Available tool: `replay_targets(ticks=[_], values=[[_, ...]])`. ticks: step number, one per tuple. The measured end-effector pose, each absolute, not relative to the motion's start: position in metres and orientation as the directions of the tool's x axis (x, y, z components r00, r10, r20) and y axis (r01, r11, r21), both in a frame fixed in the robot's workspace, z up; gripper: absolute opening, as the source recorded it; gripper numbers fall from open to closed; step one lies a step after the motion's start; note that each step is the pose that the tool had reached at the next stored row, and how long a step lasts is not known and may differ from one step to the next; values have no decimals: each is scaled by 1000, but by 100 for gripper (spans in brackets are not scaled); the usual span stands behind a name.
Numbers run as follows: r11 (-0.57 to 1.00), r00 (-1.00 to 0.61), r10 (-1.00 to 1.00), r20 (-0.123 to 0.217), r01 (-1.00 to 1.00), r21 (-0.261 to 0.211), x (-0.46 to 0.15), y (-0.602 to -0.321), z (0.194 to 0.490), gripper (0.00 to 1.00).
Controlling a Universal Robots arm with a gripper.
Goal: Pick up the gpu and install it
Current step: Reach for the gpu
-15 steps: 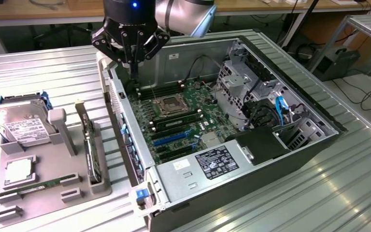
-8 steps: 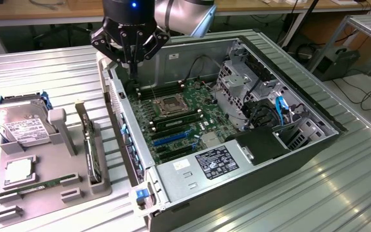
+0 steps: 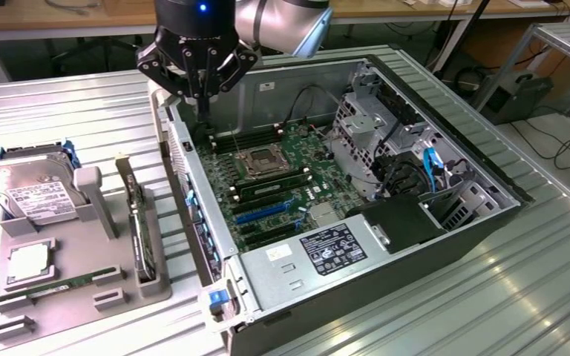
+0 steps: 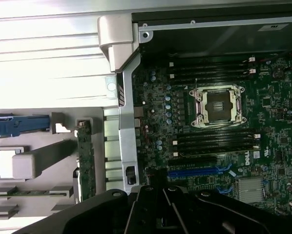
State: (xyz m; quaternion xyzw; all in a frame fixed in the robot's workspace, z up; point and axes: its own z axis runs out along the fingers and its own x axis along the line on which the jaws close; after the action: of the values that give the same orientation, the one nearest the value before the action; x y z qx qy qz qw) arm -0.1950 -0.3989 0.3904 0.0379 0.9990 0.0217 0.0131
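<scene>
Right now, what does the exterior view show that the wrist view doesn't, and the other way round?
The exterior view adds the power supply, the drive cage and the hard drive's labelled face. The wrist view adds no new object, just a straight-down look at the memory slots. Both share the CPU socket, the blue expansion slots, the gpu standing in its grey holder, and the shut, empty end effector.

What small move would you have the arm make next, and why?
I would likely shift the pincer toward the exterior view's left, until it hangs over the gpu. The pincer is shut and empty above the open computer case, while the gpu stands on edge in the grey holder beside the case, untouched.
</scene>
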Motion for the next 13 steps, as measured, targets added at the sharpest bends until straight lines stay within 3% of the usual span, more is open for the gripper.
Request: replay_targets(ticks=[13], values=[[996, -997, 76, -24, 75, 44, -198, -399, 390, 11]])
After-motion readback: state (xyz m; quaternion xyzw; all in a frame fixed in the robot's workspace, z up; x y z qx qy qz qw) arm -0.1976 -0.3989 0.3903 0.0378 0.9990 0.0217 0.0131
